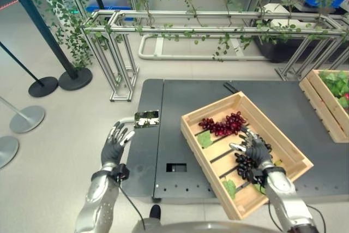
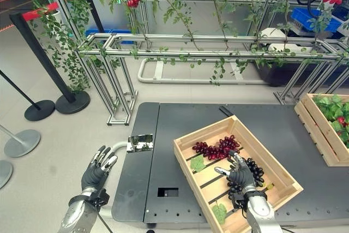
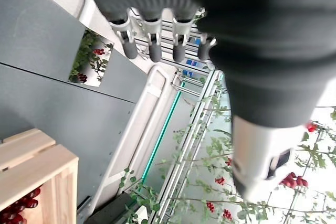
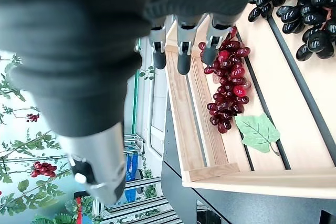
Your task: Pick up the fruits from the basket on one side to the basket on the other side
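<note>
A wooden slatted crate (image 1: 212, 105) lies at an angle on the dark table (image 1: 174, 96). Inside it are a bunch of red grapes (image 1: 223, 125) at the far end and a bunch of black grapes (image 1: 245, 166) nearer me. My right hand (image 1: 253, 154) hovers open just over the black bunch, its fingers (image 4: 184, 61) straight and pointing toward the red grapes (image 4: 228, 85); the black grapes (image 4: 310, 9) lie beside it, not held. A second crate (image 1: 322, 102) with green leaves and red fruit stands at the table's right edge. My left hand (image 1: 115, 143) is open off the table's left side.
Green leaves (image 1: 204, 139) lie on the crate's slats. A shiny plate (image 1: 146, 118) sits at the table's left edge, and a rectangular cut-out (image 1: 176, 167) near its front. An aluminium frame (image 1: 125, 53) with vines stands behind, barrier posts (image 1: 73, 75) at the left.
</note>
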### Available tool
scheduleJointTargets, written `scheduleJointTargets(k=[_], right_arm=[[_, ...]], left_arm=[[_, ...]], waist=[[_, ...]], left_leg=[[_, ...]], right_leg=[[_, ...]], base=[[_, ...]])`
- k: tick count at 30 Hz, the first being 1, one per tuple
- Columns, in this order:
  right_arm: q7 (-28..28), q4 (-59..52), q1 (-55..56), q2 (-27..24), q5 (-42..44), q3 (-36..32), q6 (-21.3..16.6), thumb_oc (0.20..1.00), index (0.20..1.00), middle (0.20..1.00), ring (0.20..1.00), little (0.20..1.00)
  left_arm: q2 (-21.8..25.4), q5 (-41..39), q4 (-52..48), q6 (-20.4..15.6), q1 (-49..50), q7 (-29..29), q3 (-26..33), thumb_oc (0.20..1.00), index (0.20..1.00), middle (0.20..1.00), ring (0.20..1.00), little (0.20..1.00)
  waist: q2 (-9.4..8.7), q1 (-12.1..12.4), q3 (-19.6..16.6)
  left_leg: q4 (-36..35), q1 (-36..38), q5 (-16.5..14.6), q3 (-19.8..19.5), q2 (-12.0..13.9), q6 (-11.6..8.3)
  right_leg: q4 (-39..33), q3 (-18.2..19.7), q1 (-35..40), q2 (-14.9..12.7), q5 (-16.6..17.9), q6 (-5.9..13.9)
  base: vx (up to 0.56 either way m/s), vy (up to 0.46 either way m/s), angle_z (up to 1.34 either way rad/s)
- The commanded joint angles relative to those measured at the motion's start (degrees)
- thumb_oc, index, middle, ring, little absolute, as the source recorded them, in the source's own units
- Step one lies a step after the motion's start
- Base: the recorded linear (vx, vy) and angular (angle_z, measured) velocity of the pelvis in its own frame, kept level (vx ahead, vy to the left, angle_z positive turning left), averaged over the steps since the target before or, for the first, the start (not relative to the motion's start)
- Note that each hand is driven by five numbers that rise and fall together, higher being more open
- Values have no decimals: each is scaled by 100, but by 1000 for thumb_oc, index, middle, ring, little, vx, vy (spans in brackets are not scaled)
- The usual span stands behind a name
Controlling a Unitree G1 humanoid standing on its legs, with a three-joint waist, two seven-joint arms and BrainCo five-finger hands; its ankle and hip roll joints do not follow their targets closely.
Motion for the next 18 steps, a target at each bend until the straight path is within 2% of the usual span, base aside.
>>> scheduleJointTargets(k=[1,12,18], right_arm=[[66,-120,-155,-274,-72,-178,-189,1000,1000,1000,1000,1000],[92,-18,-257,-306,-60,-133,-140,1000,1000,1000,1000,1000],[51,72,-200,-295,-76,-180,-100,1000,1000,1000,1000,1000]], left_arm=[[102,141,35,-105,-194,-84,117,1000,1000,1000,1000,1000],[158,235,57,-52,-129,-79,126,1000,1000,1000,1000,1000],[171,313,34,-56,-99,-52,180,1000,1000,1000,1000,1000]], waist=[[-100,97,-117],[-103,105,-120],[-189,138,-13]], left_leg=[[875,-127,-1109,-65,17,19],[775,-140,-1068,-25,18,64],[585,-126,-983,-57,73,55]], right_leg=[[572,-199,-142,-242,-771,78],[556,-158,-243,-227,-737,97],[487,-179,-301,-191,-675,115]], base=[[0,0,0],[0,0,0],[0,0,0]])
